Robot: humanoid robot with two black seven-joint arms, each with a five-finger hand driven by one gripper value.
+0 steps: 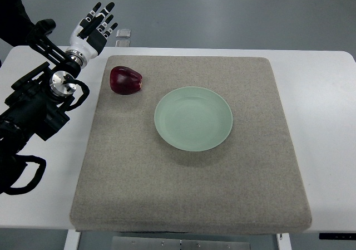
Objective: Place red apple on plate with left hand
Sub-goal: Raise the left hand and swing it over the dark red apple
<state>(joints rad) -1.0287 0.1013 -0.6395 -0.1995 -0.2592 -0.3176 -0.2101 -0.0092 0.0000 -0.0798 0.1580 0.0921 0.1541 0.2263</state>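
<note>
The near edge of a thick grey-brown mat [189,194] runs along the bottom of the top view, its corners rounded, and beneath it the white table [328,150] shows as a bare strip on either side and along the back. The mat covers most of the tabletop. A pale green plate [167,128] sits on it a little above the middle, round, shallow and with nothing in it, throwing a soft shadow toward the camera. The red apple [125,80] lies on the mat up and to the left of the plate, near the mat's far left corner; it is dark red, glossy, and clear of the plate's rim, with a stretch of mat between the two. The left arm [39,108] comes in from the left edge as a black jointed frame with loose cable loops and a bright metal wrist fitting. The left hand [92,28] is at the far end of it, beyond the table's far left corner and over the grey floor, its white palm upward and its black-tipped fingers [100,10] stretched out straight and apart, holding nothing. It is well apart from the apple and touches neither mat nor plate. A small clear object [123,34], possibly a plastic block, lies just past the table's far edge.
</note>
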